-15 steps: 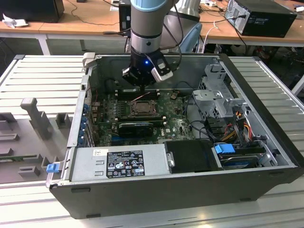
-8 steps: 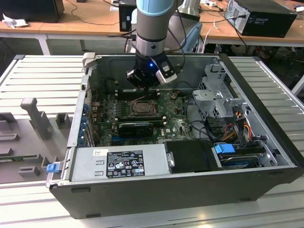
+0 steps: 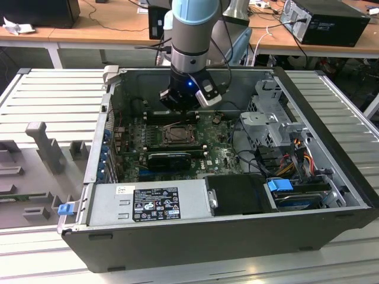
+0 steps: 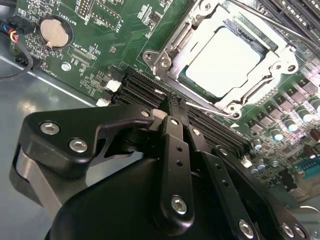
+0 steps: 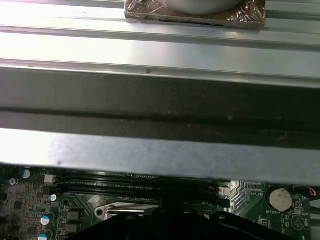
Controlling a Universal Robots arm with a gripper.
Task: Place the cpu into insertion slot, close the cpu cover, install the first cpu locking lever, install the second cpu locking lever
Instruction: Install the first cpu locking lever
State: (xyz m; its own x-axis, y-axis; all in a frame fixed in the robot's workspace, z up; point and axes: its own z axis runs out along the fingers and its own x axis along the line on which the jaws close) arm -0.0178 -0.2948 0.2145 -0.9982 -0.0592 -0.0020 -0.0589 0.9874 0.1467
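Inside the case [image 3: 331, 177], far side of the board: gripper [image 3: 180, 109] hangs low over the memory slots [image 4: 150, 92], just beyond the socket.
Gripper: in the second wrist view its black fingers [image 4: 175, 145] lie pressed together with nothing between them, tips [image 4: 174, 102] at the memory slots.
Cpu: second wrist view shows its pale face [image 4: 222, 62] seated in the slot [image 4: 192, 82]; exterior view gives a dark square [image 3: 177, 135] mid-board.
Cover: metal frame [image 4: 272, 60] lies flat around the cpu.
Levers: thin wire [image 4: 210, 107] runs along the socket's near edge; whether it is latched cannot be told.
First wrist view: case wall [image 5: 160, 100] spans most of it, with board edge and a coin cell [image 5: 279, 198] below.
Exterior view only: power supply [image 3: 148, 204] at the near edge.
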